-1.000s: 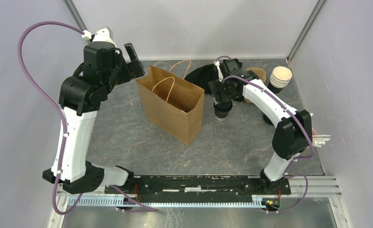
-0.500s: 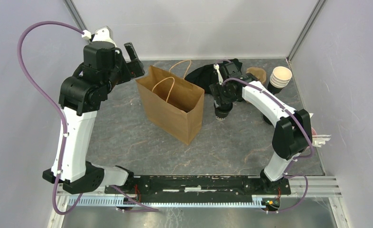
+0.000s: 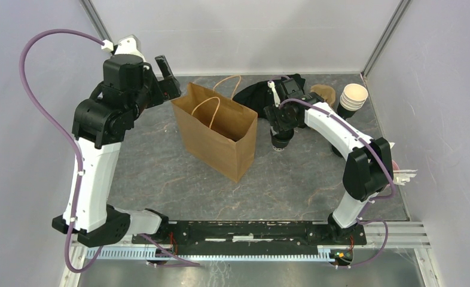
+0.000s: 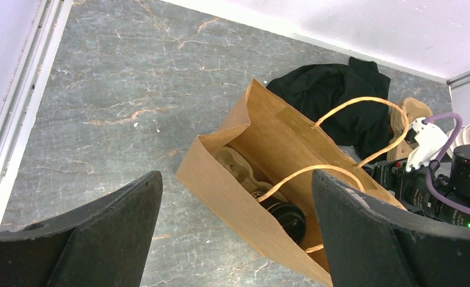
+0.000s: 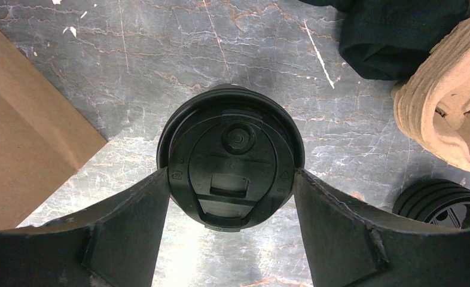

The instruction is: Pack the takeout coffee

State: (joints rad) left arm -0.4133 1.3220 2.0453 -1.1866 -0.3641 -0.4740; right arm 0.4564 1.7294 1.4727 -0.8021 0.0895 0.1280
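Right tool stands astride the cup, a finger at each side of its lid, seemingly touching; whether it pinches yet I cannot tell. The cup is upright on the desk, axis vertical, straight below the tool and just right of the bag, so the right arm is nearer. Left tool hangs wide open, raised off the bag's far left corner. Only the left wrist view looks into the bag, where what seems the other cup sits; only the right wrist view shows how the fingers meet the lid
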